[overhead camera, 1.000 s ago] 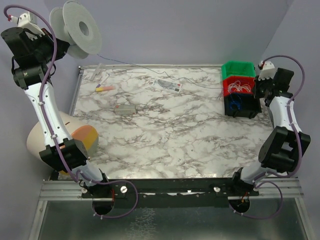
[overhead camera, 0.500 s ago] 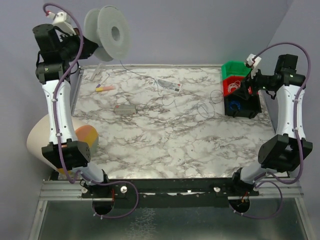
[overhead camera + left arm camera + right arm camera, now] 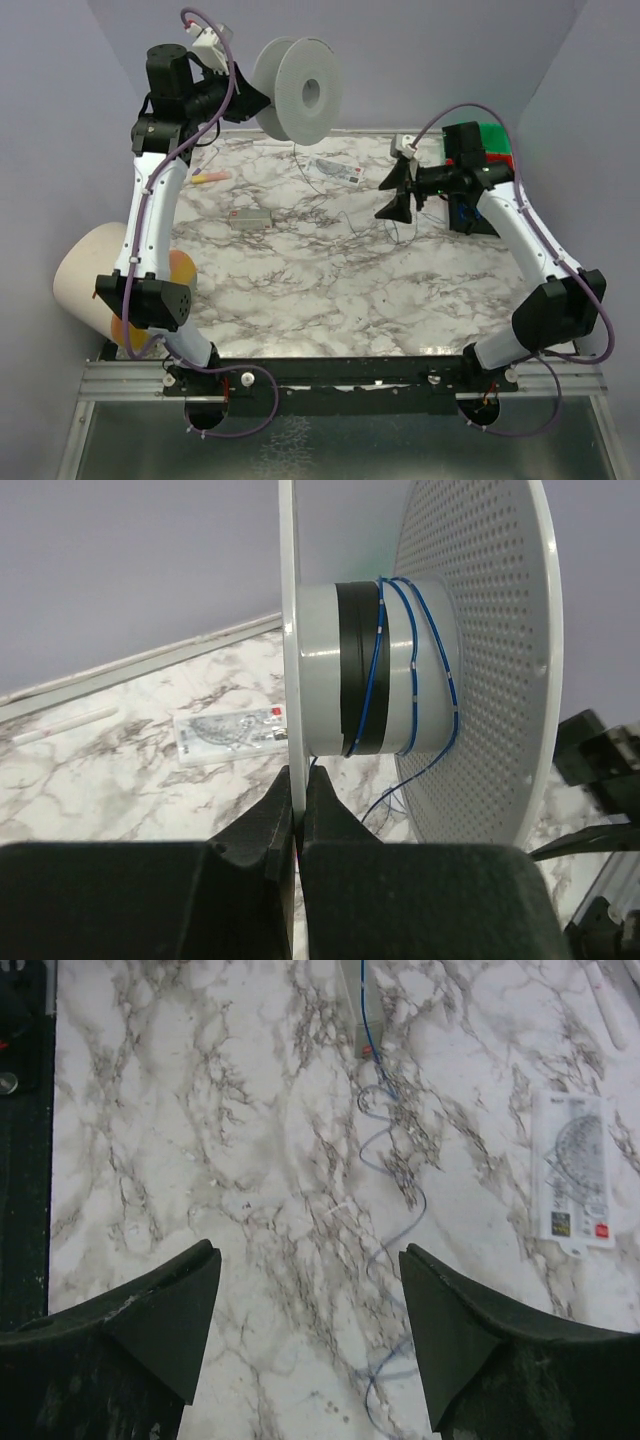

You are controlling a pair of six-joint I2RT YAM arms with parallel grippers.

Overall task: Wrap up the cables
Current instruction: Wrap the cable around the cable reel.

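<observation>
left gripper (image 3: 297, 810) held high just left of centre, pinching spool (image 3: 300, 88) rim | right gripper (image 3: 308, 1270) spread, arm stretched over table (image 3: 300, 290) | cable (image 3: 385, 1175) partly round spool hub, rest squiggled on table under right gripper

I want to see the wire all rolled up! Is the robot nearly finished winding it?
Not nearly. Done: only a few turns of cable sit around the spool hub. In hand: the left gripper is shut on the spool's rim, holding it up; the right gripper hangs open above the table. Left: loose cable squiggles lie there, not yet wound.
</observation>
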